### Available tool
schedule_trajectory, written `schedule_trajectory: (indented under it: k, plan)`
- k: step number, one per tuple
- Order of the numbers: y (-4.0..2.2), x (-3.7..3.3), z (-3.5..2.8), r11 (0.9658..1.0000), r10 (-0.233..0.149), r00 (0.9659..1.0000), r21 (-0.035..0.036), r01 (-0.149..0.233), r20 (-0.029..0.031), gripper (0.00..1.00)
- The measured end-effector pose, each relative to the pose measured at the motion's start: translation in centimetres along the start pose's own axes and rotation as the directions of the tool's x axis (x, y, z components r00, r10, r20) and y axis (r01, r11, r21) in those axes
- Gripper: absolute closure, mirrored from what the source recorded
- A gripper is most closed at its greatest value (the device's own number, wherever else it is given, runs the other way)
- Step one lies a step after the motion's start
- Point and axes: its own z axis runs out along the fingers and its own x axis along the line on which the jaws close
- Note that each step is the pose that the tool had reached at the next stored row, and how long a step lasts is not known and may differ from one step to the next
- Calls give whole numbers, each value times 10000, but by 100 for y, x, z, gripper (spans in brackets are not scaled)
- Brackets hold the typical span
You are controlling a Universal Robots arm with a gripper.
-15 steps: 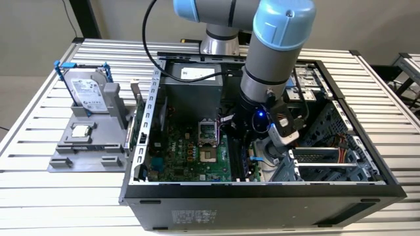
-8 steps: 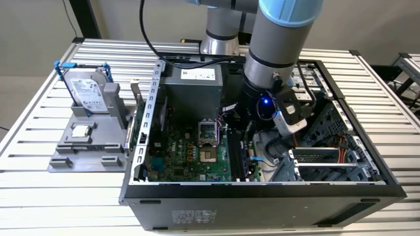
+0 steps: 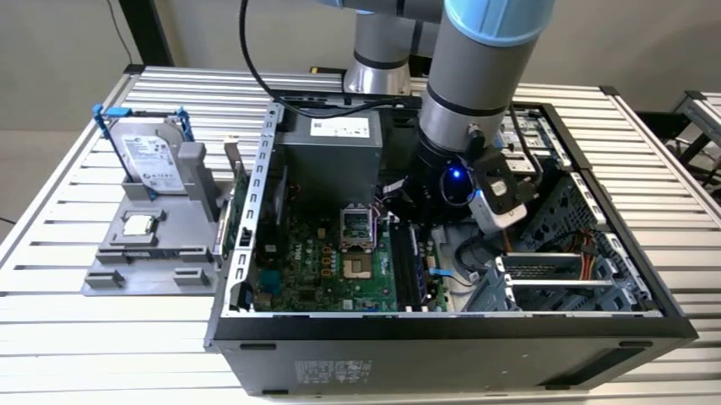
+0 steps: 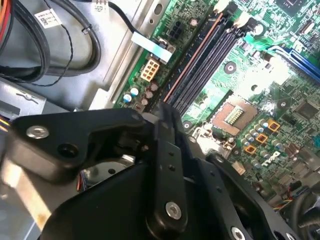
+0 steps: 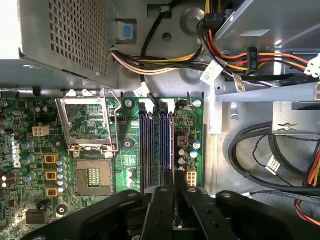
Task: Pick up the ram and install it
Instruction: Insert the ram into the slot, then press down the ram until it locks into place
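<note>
The ram (image 5: 173, 150) shows edge-on as a thin dark stick with a coppery edge. It lies along the memory slot (image 5: 163, 150) nearest the motherboard's edge, in line with it. I cannot tell whether it is seated. My gripper (image 5: 174, 200) is shut on one end of the ram, its black fingers (image 5: 160, 210) pressed against both faces. In the second wrist view the ram (image 4: 195, 55) runs from the slot clips down into the gripper (image 4: 161, 120). In the exterior view the arm reaches into the open computer case (image 3: 451, 325), and the ram (image 3: 409, 266) stands below the wrist.
An open processor socket (image 5: 92, 175) sits beside the slots. The perforated power supply (image 5: 65, 35) and bundled cables (image 5: 250, 55) crowd the case. Outside, on a grey holder (image 3: 147, 261), stand a hard drive in a blue frame (image 3: 152, 156) and a square processor chip (image 3: 138, 224).
</note>
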Motion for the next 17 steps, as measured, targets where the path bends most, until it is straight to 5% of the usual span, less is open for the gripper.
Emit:
schedule_trajectory:
  k: [17]
  plan:
    - [0,4,0,9999,-122,9999,17,122,1,100]
